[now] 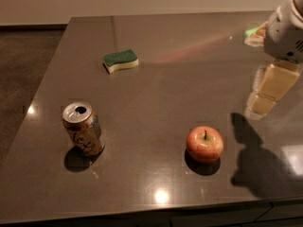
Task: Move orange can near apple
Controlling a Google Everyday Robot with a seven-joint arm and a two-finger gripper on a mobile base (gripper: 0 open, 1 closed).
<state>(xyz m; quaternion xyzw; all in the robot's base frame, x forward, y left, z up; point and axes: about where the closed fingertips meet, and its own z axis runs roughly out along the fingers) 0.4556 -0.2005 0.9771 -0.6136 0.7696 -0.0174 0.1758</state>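
Your gripper (263, 103) hangs at the right edge of the scene, above the right side of the dark table (180, 79). It points down and slightly left beneath the white arm housing (286, 32). Its cream-coloured end sits well above the tabletop, not touching it. Whether it is spread or closed cannot be told from this view. It has hold of nothing.

The orange can (83, 129) stands on its base at the near left of the table, with its silver top and pull-tab hole showing. It is well apart from the gripper, across almost the full width of the surface, and nearer to you than the gripper's end. Nothing touches the can.

The apple (204, 144) rests stem up at the near right of centre, about level with the can in depth. It lies between the can and the gripper, closer to the gripper, and is clear of both. A wide stretch of bare tabletop separates the can and the apple.

A green-topped sponge (120, 60) lies farther back, left of centre, behind the can and apart from everything else.

The arm's shadow (255, 160) falls on the table to the right of the apple, near the front edge.
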